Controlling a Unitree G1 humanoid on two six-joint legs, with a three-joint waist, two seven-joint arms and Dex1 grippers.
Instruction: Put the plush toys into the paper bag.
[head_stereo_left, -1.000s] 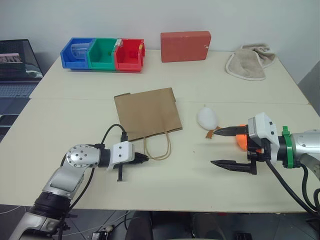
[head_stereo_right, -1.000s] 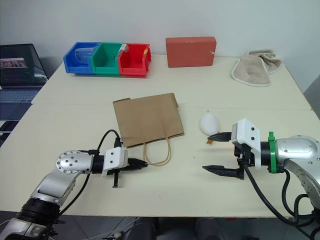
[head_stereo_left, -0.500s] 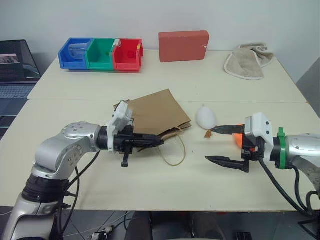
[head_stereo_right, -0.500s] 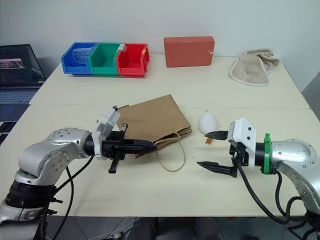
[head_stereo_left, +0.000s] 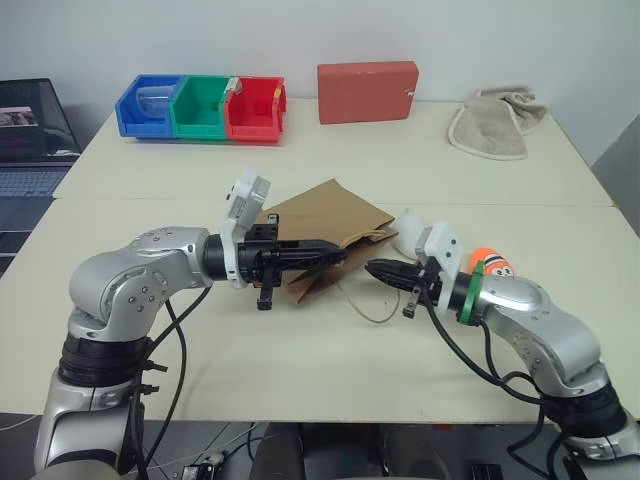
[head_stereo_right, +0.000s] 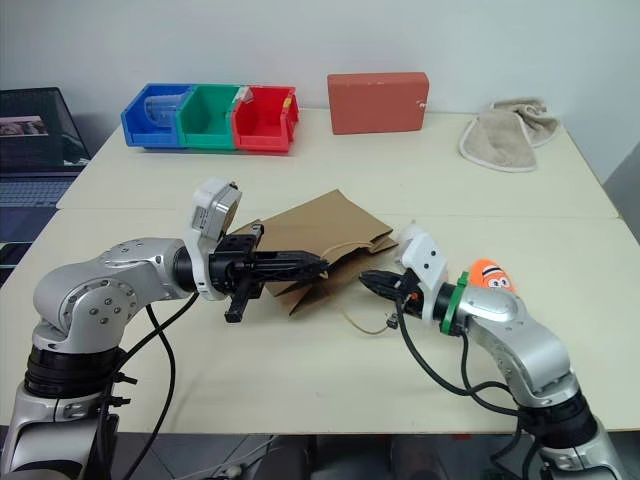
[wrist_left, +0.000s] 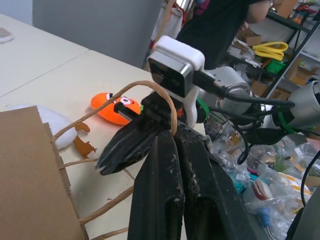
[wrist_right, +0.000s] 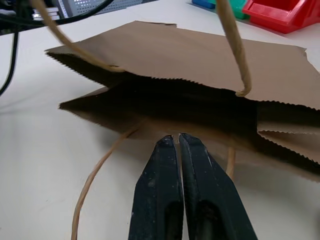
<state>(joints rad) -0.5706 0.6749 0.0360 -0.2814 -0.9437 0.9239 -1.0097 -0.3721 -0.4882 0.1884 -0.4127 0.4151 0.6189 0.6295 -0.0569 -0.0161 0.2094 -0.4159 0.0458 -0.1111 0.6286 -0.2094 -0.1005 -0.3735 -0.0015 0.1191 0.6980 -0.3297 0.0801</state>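
L gripper (head_stereo_left: 338, 254) clamped on bag (head_stereo_left: 325, 225) handle (wrist_left: 159, 95), lifting bag's mouth edge off counter (head_stereo_left: 300, 350). R gripper (head_stereo_left: 372, 269) closed tight, empty, tips at bag mouth. Bird (head_stereo_left: 408, 228) & carrot (head_stereo_left: 489, 262) on counter by R arm, outside bag.

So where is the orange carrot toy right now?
The orange plush carrot with the cartoon face lies on the cream table on the robot's right side, just behind its right forearm and beside the white egg-shaped plush bird, outside the brown paper bag.
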